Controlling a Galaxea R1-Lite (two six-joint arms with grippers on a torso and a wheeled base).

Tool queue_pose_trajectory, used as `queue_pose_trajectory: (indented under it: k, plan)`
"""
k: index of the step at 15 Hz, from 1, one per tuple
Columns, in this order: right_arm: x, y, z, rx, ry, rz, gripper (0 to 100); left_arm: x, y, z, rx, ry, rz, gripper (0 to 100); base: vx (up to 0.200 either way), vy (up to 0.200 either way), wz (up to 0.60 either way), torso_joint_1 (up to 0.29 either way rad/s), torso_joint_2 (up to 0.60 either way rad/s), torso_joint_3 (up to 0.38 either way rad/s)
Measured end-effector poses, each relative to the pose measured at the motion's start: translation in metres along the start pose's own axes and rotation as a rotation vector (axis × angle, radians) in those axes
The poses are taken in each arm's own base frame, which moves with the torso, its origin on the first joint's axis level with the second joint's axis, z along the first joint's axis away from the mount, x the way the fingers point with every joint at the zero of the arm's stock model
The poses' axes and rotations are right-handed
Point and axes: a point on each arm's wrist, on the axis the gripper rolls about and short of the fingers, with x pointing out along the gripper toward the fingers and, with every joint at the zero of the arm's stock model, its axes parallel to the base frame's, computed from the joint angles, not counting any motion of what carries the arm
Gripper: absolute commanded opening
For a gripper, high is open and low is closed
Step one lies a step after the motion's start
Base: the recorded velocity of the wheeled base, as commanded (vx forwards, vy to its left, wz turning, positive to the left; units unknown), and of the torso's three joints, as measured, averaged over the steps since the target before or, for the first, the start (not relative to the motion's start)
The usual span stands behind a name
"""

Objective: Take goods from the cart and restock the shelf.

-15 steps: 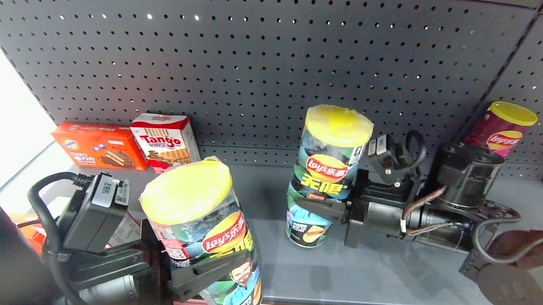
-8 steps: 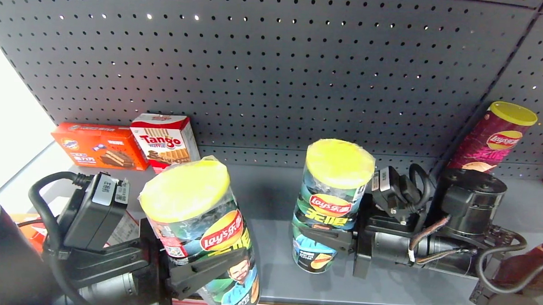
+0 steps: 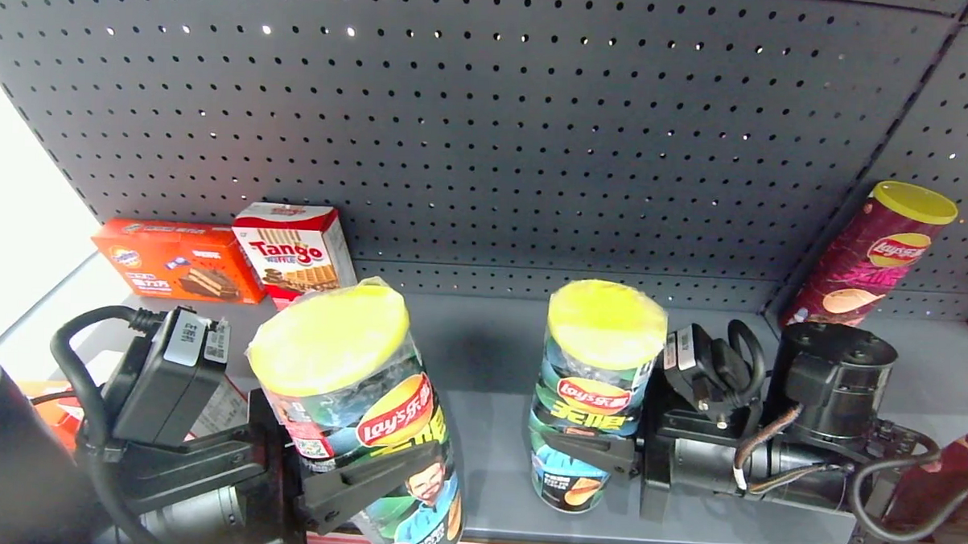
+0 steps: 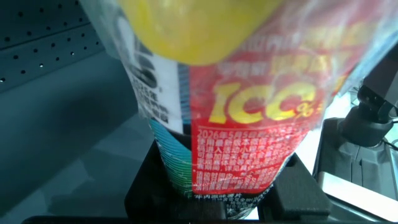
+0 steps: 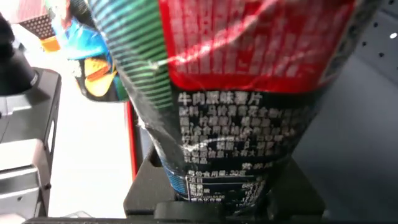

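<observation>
Plainly, stock was in hand at the shelf (image 3: 489, 369).
Left claw (image 3: 368, 481) gripped the left can (image 3: 351, 380) at its near edge; right claw (image 3: 586, 457) gripped the right can (image 3: 601, 365) farther in.

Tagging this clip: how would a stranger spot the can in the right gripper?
On the grey pegboard shelf, look right of the middle, near the front. The can is upright there in the right gripper. It is green and black, unlike the purple can leaning far right, and its twin is tilted at the left.
</observation>
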Motion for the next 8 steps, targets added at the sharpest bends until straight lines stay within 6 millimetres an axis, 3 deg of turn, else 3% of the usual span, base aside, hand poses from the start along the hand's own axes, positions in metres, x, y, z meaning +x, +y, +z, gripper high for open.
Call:
queue_pose_trajectory:
  k: [4, 5, 8]
  plan:
    - [-0.0029, 0.0036, -0.0055, -0.001, 0.021, 0.005, 0, -0.0001, 0.0000, -0.0004, 0.000, 0.002, 0.000, 0, 0.000, 0.000, 0.00, 0.000, 0.00, 0.000]
    - [-0.0036, 0.0044, -0.0068, -0.001, 0.025, 0.006, 100, -0.0001, 0.0000, -0.0004, -0.001, 0.002, 0.000, 0, 0.000, 0.000, 0.00, 0.000, 0.00, 0.000]
    - [-0.0060, 0.0057, -0.0105, 0.003, 0.042, 0.003, 100, -0.0018, 0.0003, -0.0026, -0.004, 0.010, 0.003, 0, 0.000, 0.000, 0.00, 0.000, 0.00, 0.000]
